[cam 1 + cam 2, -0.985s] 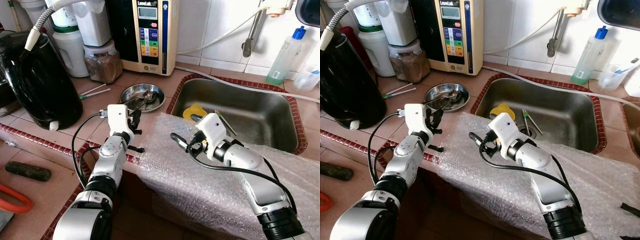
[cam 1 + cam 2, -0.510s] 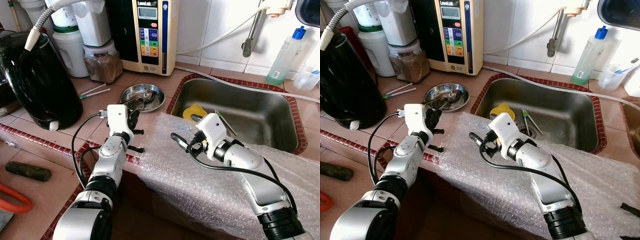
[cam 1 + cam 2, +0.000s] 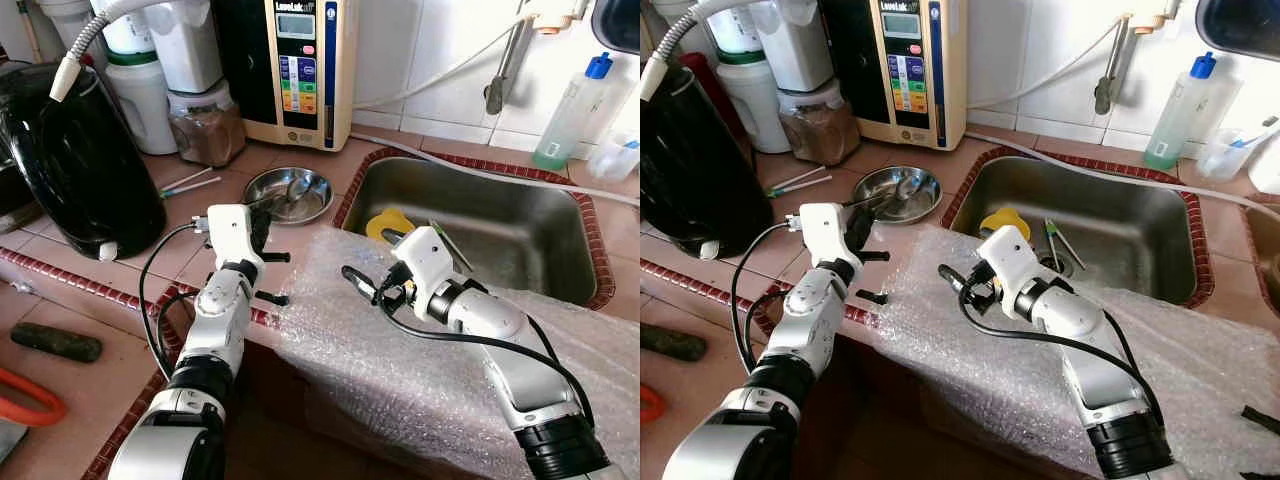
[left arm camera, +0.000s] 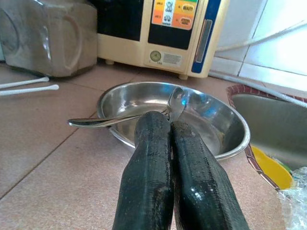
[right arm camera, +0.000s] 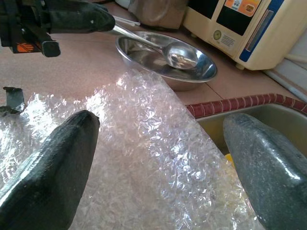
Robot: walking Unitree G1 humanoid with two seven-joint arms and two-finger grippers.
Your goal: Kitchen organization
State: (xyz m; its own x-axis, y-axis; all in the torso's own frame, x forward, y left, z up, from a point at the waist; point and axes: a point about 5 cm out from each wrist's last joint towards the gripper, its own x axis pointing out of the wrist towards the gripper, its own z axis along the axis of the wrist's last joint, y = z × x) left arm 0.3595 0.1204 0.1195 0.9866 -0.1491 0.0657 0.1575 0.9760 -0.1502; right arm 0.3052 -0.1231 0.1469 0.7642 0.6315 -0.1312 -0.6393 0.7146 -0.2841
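Note:
A round steel dish (image 3: 312,203) sits on the tiled counter left of the sink. A metal spoon (image 4: 176,101) rests with its bowl in the dish and its handle sticking out toward me. My left gripper (image 4: 165,122) is shut on that handle just in front of the dish, and the left gripper (image 3: 266,218) hovers low over the tiles. My right gripper (image 5: 160,120) is open, its fingers wide apart over the bubble wrap (image 3: 400,370) on the counter's front edge. Nothing is between the right fingers (image 5: 53,163).
The steel sink (image 3: 520,235) holds a yellow item (image 3: 390,222) and some utensils. A black kettle (image 3: 75,160), a lidded jar (image 3: 205,125), a water purifier (image 3: 300,65) and white sticks (image 3: 188,184) crowd the back left. A bottle (image 3: 570,100) stands behind the sink.
My left gripper has barely moved, still holding the spoon handle. The right arm has barely moved.

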